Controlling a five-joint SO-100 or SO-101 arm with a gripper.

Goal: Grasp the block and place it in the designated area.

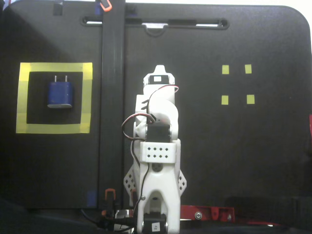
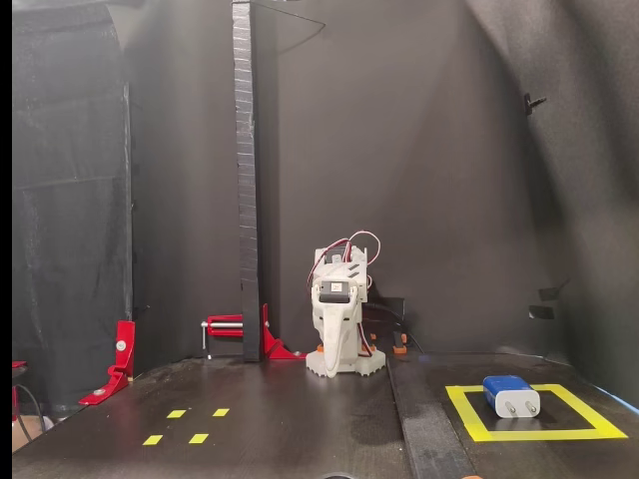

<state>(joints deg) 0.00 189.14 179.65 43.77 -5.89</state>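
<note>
Closest to the lens in the top-down fixed view is the arm itself, its white body filling the bottom centre of the frame and folded back over its own base. Beyond it, in the left middle of the frame, the block lies flat inside the designated area, prongs pointing toward the top of the picture, with yellow tape clear of it on all sides. The four small tape squares sit empty at the upper right. By the look of it the job is finished: block delivered, arm parked well apart from it. The gripper points toward the top of the frame, and I cannot tell from here whether its jaws are apart or together; nothing appears to be in them. In the low front fixed view, the block is nearest, at lower right, resting within the designated area. The arm crouches at centre, gripper tucked and its opening hidden.
</note>
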